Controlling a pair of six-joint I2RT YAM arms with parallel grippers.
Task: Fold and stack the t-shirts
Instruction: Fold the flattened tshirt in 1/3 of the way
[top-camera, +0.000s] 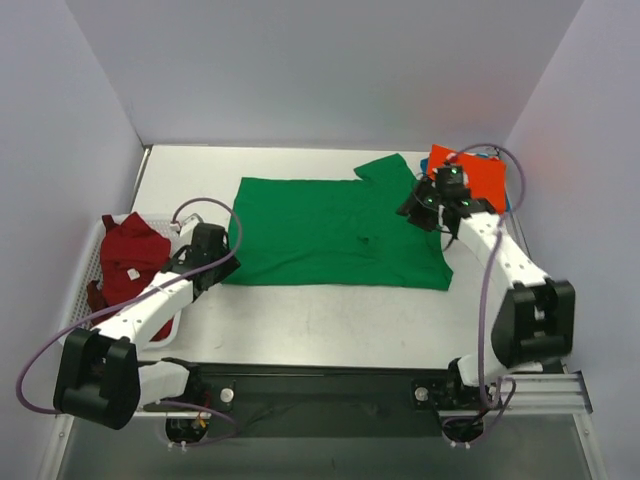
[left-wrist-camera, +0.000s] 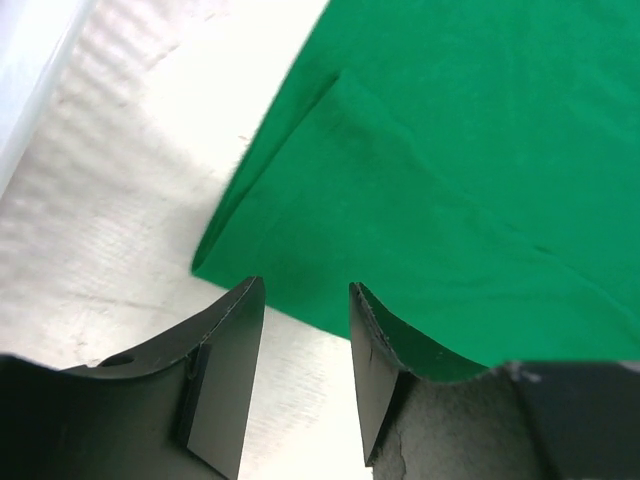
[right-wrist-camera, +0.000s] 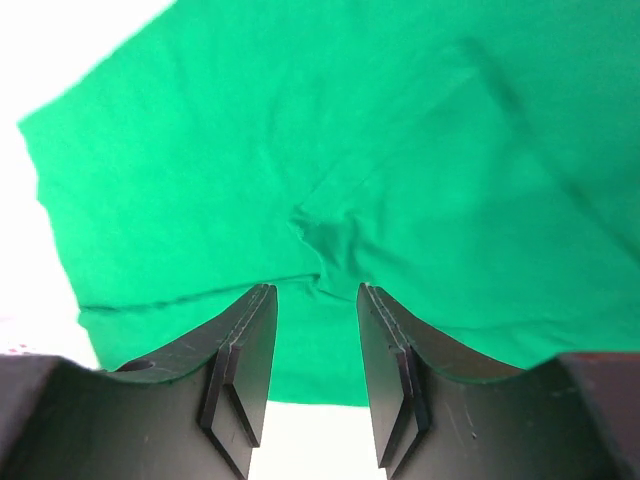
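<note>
Two open hands hold nothing right now. The left hand (left-wrist-camera: 305, 288) sits half open at the left edge of the green shirt (top-camera: 330, 230), spread flat on the tabletop (top-camera: 330, 320), and might grab just one layer. The right hand (right-wrist-camera: 315, 290), half open over the sleeve side, could snag the cloth and pull the shirt crooked.

We're seeing a solid bright green cotton t-shirt (top-camera: 335, 232), a flat orange-red shirt (top-camera: 472, 172) at the pale grey table's (top-camera: 300, 320) far right corner, a crumpled dark red shirt (top-camera: 130, 255) by its left edge, white-and-black robot arms (top-camera: 505, 255) and thin purple cables (top-camera: 486, 310).
</note>
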